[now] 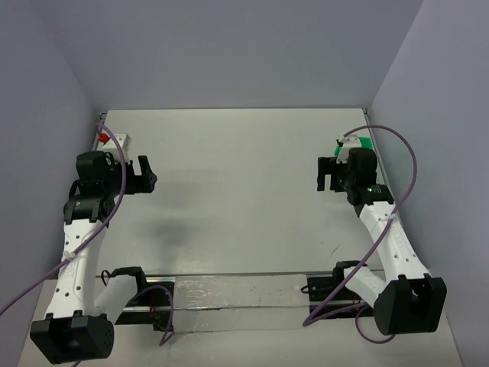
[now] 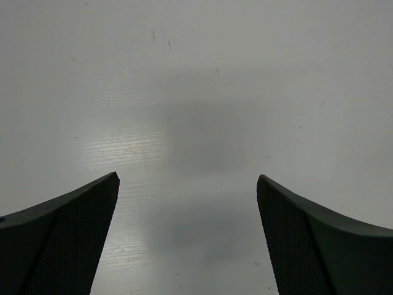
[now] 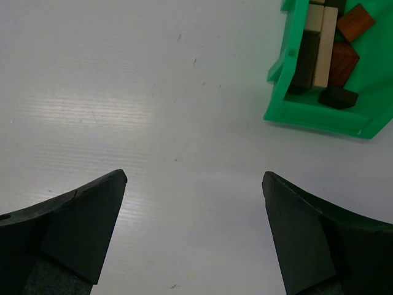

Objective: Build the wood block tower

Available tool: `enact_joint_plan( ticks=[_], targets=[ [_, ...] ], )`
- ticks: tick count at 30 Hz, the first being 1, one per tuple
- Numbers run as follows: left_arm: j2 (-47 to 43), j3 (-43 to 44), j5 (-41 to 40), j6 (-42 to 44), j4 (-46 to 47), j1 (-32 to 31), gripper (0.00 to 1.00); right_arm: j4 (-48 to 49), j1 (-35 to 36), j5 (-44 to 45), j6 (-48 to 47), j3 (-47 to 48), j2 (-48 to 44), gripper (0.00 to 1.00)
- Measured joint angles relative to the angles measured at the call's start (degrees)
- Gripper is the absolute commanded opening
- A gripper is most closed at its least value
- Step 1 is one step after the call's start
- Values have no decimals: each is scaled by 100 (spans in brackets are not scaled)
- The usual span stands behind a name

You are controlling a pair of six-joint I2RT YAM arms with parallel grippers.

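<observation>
Several wood blocks (image 3: pixel 325 52) lie in a green bin (image 3: pixel 319 123) at the upper right of the right wrist view: tan and dark bars, reddish-brown cubes and a small dark piece. From above, the bin (image 1: pixel 362 142) is mostly hidden behind the right wrist. No wood block tower shows in any view. My right gripper (image 3: pixel 194 178) (image 1: pixel 321 176) is open over bare table, left of the bin and holding nothing. At the left side my left gripper (image 2: pixel 187 178) (image 1: pixel 150 174) is also open, and its view holds only bare table.
A small white box with a red part (image 1: pixel 114 140) sits at the back left corner behind the left arm. Grey walls close the table at the back and both sides. A metal rail (image 1: pixel 229 290) with cables runs along the near edge between the arm bases.
</observation>
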Motion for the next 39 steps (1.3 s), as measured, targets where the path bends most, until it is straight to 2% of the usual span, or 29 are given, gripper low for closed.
enact_joint_plan(
  ticks=[9,16,26,39],
  targets=[
    [6,0,-38,-1,3,2,99,-17,0,282,66,40,119,97],
    [27,0,-140,-1,3,2,99,-124,0,614,72,653,742,92],
    [50,0,-152,-1,14,2,99,-638,-439,697,39,2360,2689,85],
    [74,0,-154,-1,18,2,99,-969,-738,603,15,3518,4718,70]
  ],
)
